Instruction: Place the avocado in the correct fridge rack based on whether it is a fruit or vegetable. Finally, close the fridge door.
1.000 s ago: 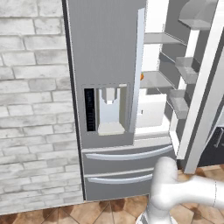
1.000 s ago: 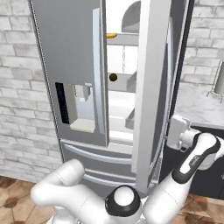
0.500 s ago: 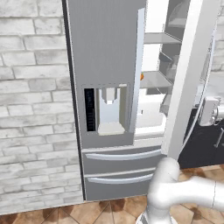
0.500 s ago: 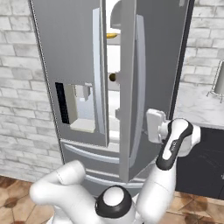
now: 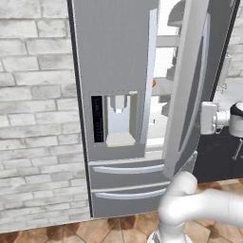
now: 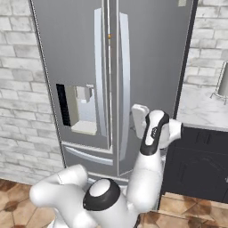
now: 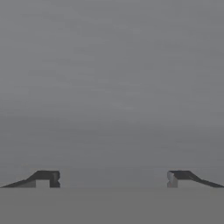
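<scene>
Swung far inward since a second ago, the right fridge door (image 6: 151,67) now stands nearly shut, a thin gap remaining at the centre seam. The gripper (image 7: 113,178), fingers spread and holding nothing, presses flat on the door's outer face. Door-closing is in hand; the avocado cannot be made out, and the fridge rack (image 5: 163,86) shows through the gap, so a final push inward seems required.

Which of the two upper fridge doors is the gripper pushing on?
The plain grey right-hand door, not the grey left-hand door carrying the dispenser recess. The open gripper faces its flat panel, and the door stands almost shut.
</scene>
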